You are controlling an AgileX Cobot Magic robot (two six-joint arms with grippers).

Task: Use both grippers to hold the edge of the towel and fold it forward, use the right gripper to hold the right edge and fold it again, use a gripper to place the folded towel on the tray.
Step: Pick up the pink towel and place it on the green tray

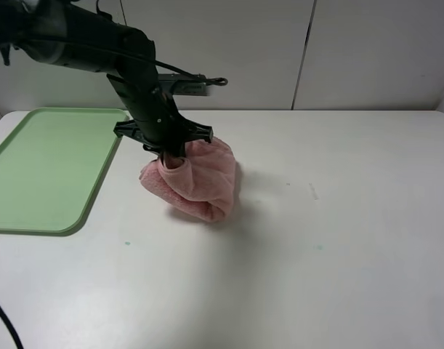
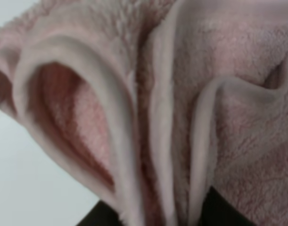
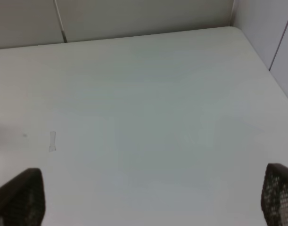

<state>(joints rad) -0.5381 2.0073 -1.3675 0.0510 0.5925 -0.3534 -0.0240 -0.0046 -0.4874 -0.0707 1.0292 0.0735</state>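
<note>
The pink towel (image 1: 200, 180) hangs bunched and folded from my left gripper (image 1: 171, 154), a little right of the green tray (image 1: 40, 171); its lower end rests on or just over the white table. The left gripper is shut on the towel's upper folds. In the left wrist view the towel (image 2: 181, 94) fills the frame, its layered edges running into the dark jaws at the bottom. My right gripper (image 3: 148, 207) is open and empty over bare table; only its two dark fingertips (image 3: 19, 197) show in the right wrist view. It is out of the exterior view.
The tray lies flat at the table's left side with nothing on it. The white table (image 1: 316, 240) stretches to the right and front. A wall panel runs along the far edge.
</note>
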